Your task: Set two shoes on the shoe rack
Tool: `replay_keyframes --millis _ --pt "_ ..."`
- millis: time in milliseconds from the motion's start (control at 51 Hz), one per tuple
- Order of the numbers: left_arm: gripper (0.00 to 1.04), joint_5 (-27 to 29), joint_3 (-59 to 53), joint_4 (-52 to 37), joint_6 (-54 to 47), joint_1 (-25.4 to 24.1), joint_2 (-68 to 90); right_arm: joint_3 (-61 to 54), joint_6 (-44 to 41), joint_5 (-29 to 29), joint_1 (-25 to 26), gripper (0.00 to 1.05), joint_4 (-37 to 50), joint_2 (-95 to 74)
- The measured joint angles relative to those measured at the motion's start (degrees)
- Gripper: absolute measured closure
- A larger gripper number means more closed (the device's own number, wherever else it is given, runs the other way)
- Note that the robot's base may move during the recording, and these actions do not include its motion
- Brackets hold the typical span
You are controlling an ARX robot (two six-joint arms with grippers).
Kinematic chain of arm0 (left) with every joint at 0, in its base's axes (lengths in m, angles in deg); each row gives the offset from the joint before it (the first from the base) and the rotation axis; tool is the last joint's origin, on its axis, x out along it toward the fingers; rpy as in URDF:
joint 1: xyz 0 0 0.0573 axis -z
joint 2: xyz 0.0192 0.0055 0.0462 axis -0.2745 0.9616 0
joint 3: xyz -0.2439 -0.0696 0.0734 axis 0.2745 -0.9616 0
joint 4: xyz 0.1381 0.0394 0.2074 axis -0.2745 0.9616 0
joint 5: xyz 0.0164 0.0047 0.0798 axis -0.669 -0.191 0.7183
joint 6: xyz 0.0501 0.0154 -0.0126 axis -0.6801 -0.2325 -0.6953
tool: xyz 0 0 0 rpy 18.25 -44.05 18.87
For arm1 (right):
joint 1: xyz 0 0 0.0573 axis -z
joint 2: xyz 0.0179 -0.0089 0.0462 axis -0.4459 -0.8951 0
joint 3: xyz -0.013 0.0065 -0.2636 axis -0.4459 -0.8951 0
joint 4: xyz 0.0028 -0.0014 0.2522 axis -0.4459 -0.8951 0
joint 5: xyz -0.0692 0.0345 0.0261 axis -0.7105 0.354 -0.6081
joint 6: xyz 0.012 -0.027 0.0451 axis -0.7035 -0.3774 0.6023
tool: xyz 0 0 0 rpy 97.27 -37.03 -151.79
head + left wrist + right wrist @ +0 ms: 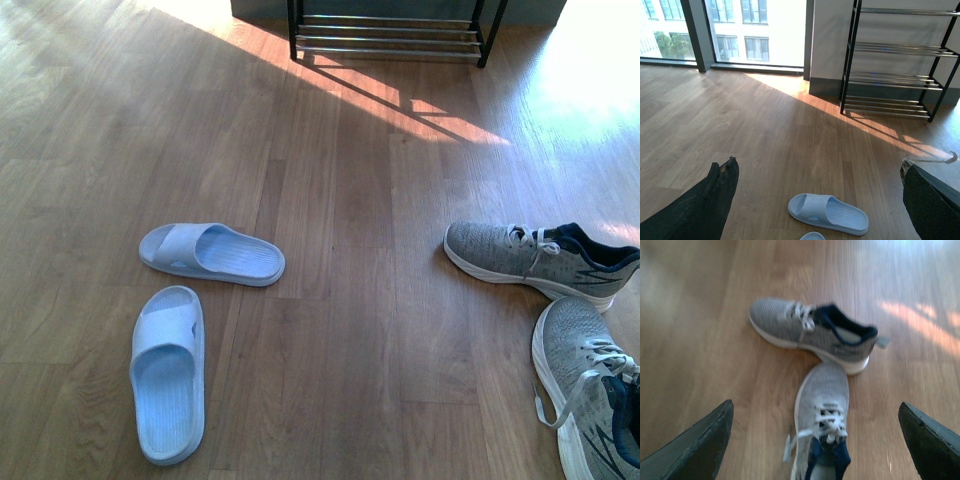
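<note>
The left gripper (817,167) hangs with its dark fingers spread wide and nothing between them; the right gripper (815,407) is equally wide apart and empty, poised above the grey knit sneakers with white soles and navy lining (810,330). All four shoes lie on the wooden plank floor (330,180), well apart from the tall black metal shoe rack with thin silver rods (895,75). The sneakers are to the robot's right, one toe seemingly touching the other's side, and the pale blue rubber slides (212,253) are to its left. The slides look light, bendy and smooth, likely slippery, so the band over the foot seems the surest hold. The sneakers' knit uppers should give under a pinch, so the firmer heel collar or sole edge probably suits better, and the loose white laces (530,245) could catch on the rods. The front view shows only the rack's lowest tier and crops the nearer sneaker; the right wrist view is blurred; the left wrist view shows a mere sliver of the second slide
</note>
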Motion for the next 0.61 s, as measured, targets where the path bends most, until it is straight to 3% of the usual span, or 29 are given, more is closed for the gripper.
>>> replay_keyframes --millis 196,608 --pt "0.09 0.0 0.0 0.0 -0.02 0.0 0.0 10.19 -8.76 -4.17 5.44 0.09 2.86 -33.46" --pt "0.09 0.0 0.0 0.0 0.0 0.0 0.0 22.73 -14.34 -6.99 11.17 0.09 -0.92 -52.35"
